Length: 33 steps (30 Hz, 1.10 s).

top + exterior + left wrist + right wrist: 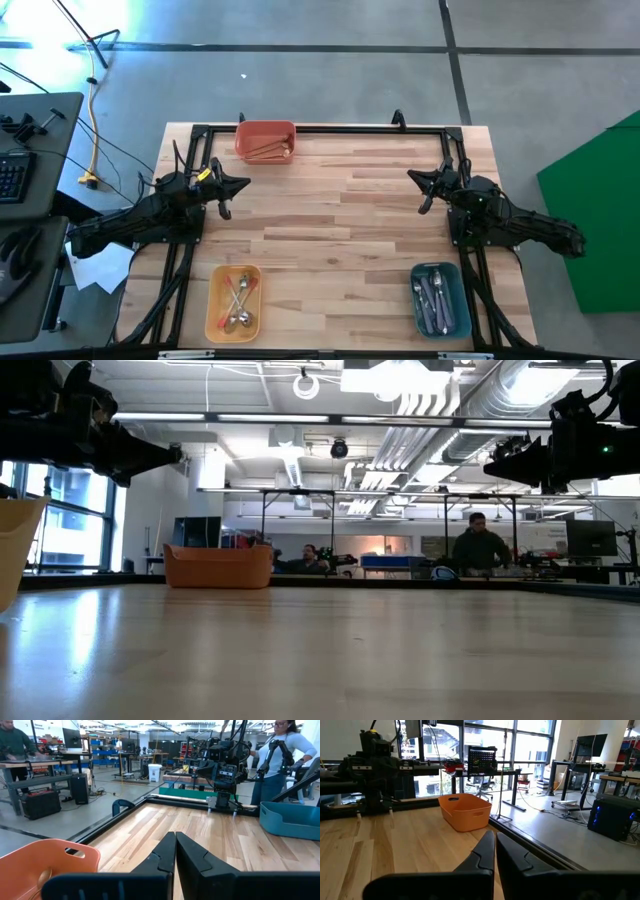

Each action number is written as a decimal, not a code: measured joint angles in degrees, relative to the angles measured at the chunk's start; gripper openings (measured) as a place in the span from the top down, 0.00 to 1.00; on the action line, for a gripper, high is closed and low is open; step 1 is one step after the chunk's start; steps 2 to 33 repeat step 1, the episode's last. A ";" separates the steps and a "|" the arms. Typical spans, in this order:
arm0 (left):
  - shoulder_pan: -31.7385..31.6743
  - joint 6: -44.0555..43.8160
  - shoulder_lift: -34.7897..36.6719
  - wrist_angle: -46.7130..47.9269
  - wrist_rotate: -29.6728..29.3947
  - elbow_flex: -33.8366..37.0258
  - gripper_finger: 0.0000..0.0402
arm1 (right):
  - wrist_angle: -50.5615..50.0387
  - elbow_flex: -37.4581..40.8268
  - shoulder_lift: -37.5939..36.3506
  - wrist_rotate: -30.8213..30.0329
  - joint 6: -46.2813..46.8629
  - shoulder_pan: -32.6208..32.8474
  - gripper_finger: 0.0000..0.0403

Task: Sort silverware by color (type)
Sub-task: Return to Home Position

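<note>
The silverware lies in three bins. Gold spoons are in the orange-red bin at the far left. Spoons with orange-red handles are in the yellow bin at the near left. Silver spoons are in the teal bin at the near right. My left gripper is shut with nothing in it, level above the table's left side, pointing at the middle. My right gripper is shut the same way over the right side. Their closed fingers show in the wrist views.
A black frame runs along the table's far edge and sides. The bare wood lies between the two arms and the three bins. People stand and sit in the room beyond the table.
</note>
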<state>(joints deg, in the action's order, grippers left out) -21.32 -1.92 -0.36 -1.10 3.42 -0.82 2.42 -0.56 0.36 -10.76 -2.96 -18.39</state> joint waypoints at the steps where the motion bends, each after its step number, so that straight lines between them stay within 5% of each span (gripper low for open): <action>1: -0.01 0.00 0.01 0.01 0.00 0.00 0.99 | -0.01 0.00 0.00 0.01 0.00 0.00 1.00; 33: -0.01 0.00 0.01 0.01 0.00 0.00 0.99 | -0.01 0.00 0.00 0.01 0.00 0.00 1.00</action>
